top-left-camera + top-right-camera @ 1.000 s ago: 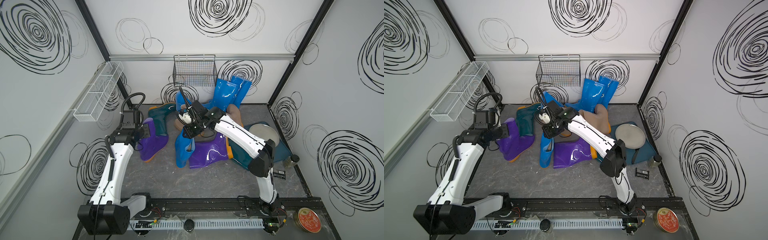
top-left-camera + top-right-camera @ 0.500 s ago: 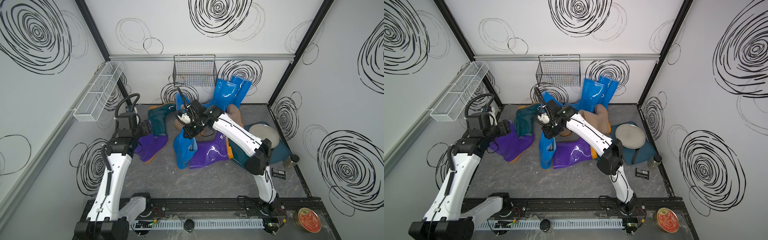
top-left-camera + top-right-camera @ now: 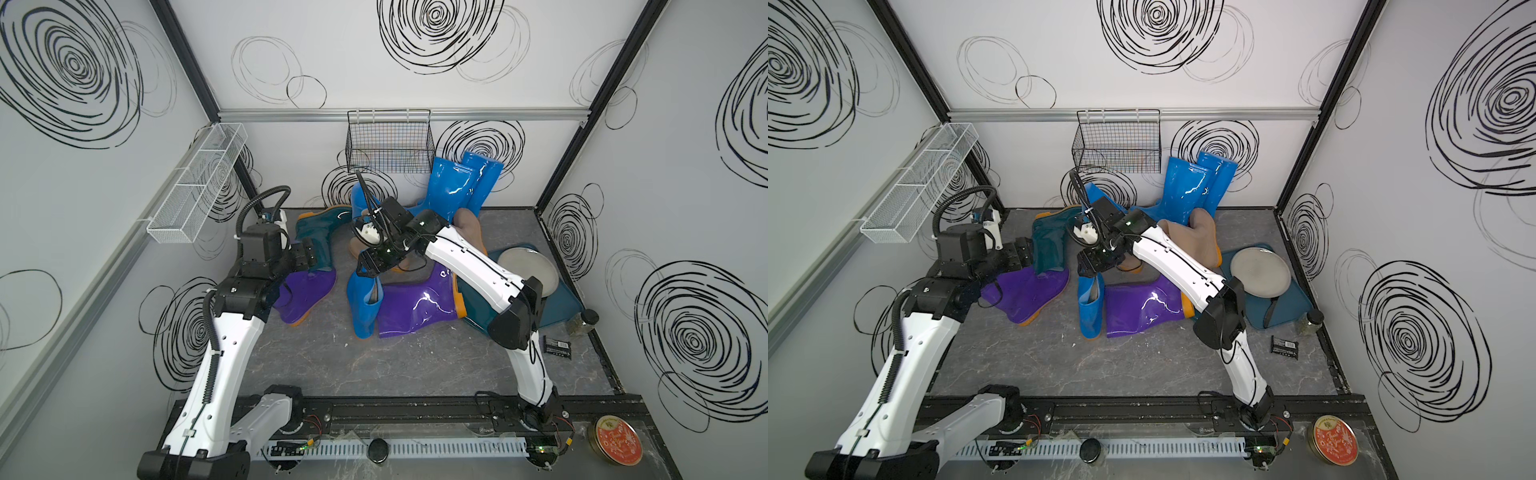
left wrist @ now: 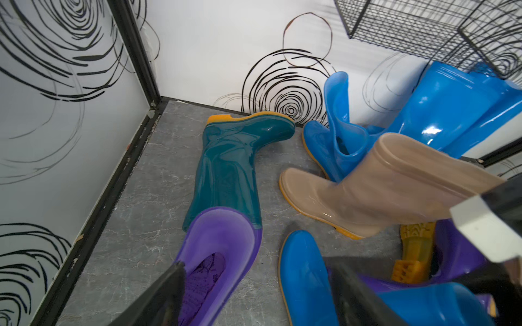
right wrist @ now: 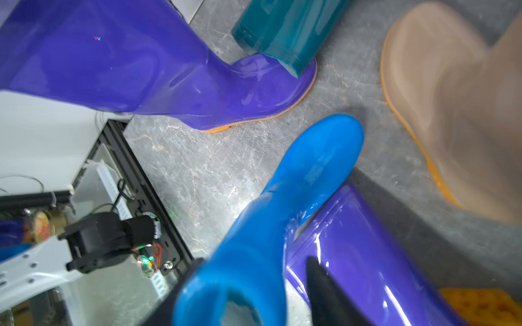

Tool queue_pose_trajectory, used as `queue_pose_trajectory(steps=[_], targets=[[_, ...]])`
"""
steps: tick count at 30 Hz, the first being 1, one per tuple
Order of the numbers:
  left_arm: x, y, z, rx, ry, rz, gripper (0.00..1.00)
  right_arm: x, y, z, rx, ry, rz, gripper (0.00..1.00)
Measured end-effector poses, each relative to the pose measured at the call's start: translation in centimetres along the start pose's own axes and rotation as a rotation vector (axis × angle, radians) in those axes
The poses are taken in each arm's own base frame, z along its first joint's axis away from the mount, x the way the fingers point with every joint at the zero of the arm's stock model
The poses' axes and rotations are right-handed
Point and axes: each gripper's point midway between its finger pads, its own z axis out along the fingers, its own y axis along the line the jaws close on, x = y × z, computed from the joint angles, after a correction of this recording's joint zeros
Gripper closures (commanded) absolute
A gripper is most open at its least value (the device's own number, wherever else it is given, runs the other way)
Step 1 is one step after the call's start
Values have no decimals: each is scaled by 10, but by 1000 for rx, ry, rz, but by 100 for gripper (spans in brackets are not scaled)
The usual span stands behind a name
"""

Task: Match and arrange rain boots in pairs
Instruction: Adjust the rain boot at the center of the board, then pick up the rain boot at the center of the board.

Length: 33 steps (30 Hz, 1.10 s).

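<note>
Left gripper (image 3: 308,257): jaws wide and empty, over the cuff of a purple boot (image 3: 305,291) at 9 o'clock of the pile.
Teal boot (image 3: 318,237): lies flat at 11 o'clock. Only the right wrist view shows its cuff resting on that purple toe.
Right gripper (image 3: 368,268): jaws apart astride the cuff of a blue boot (image 3: 363,309), not pinching it. It probably means to clear this boot from between the purples.
Second purple (image 3: 415,309): at 3 o'clock of the blue boot, so that pair is split.
Blue pair (image 3: 457,187): upright at 1 o'clock against the wall, seemingly matched. It shows whole only in the top views.

right gripper (image 3: 365,271) hovers at the top of a blue boot (image 3: 365,311) just beside a purple boot (image 3: 415,309), two more blue boots (image 3: 453,187) propped against the back wall.
</note>
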Motion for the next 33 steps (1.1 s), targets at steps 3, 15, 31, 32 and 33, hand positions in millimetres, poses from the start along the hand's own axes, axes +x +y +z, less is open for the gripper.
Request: queue_pose_trajectory(steps=[3,15,31,32,33], targets=[[-3,-20,-10,37,-1,31,6,-11,2,-2,-8,-45,-8,22],[21,-99,-55,226,91,67,1,-28,-34,-107,138,-353,12,3],[132,-146,-29,163,459,150,15,61,-120,-163,299,-526,127,1],[137,-141,-27,138,470,152,22,62,-123,-164,300,-533,121,1],[140,-136,-26,115,476,150,30,65,-125,-164,299,-535,117,1]])
